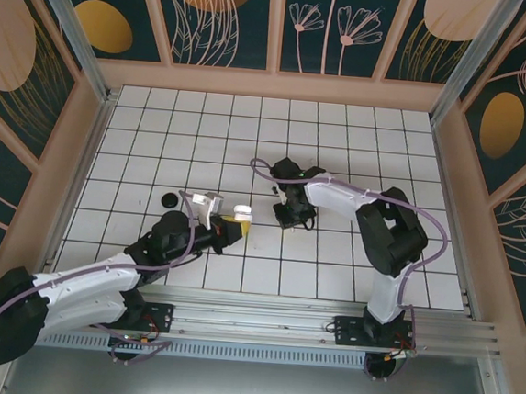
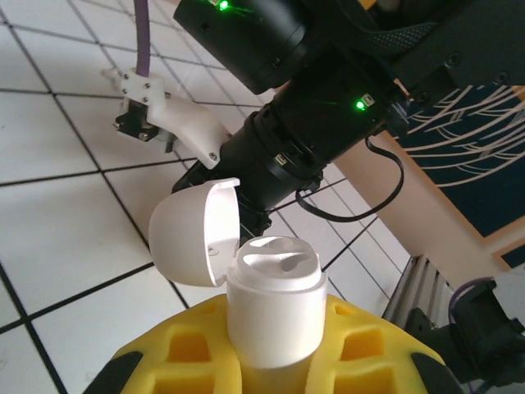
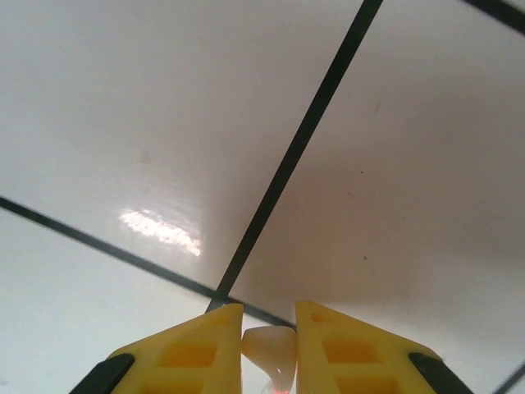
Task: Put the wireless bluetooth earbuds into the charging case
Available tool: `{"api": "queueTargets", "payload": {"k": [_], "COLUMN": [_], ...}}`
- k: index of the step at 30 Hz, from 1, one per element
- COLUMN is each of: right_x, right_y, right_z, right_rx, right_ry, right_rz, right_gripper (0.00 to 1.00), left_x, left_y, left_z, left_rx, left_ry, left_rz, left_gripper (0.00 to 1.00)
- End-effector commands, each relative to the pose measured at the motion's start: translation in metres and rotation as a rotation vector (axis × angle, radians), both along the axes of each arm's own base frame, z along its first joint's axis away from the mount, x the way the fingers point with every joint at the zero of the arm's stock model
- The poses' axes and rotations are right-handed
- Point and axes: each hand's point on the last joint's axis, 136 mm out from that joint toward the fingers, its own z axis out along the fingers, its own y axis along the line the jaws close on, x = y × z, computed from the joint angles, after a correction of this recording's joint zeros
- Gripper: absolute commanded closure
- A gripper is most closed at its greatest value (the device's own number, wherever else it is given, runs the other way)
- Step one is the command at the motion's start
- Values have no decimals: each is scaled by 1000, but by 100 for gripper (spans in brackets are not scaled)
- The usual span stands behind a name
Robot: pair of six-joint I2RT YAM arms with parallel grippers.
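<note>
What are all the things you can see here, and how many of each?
case: one, white, lid open, held in the left claw
earbud: one, white, between the fingers of the right claw
round thing: one, black, on the tiles left of the case; too small to tell what it is
table: one, white tiles with black lines
walls: dark green with pale flowers, around the table
left arm: one, white and black, near edge
right arm: one, white and black, near edge
left claw: one, yellow fingers, shut on the case
right claw: one, yellow fingers, part open around the earbud
</note>
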Motion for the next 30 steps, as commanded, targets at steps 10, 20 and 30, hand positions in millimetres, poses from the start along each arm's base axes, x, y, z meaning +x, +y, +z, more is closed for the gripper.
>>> {"api": "queueTargets", "payload": {"k": [10,20,30], "right_x": [7,-20,-74], "right_y": [3,5,45], "right_z": [113,223,308], "right_rx": [236,537,878], "right_ry": [-288,-503,-624], "right_rz": [-67,-129,71], "right_gripper": [83,82,84], "left_x": [-28,-26,-25], "left_y": [6,11,-17], "left_z": [55,73,97], "left_rx": [-76,-54,-66], "left_ry": [-360,-471,-539], "left_rz": [-104,-77,-184], "left_gripper": [100,100,100]}}
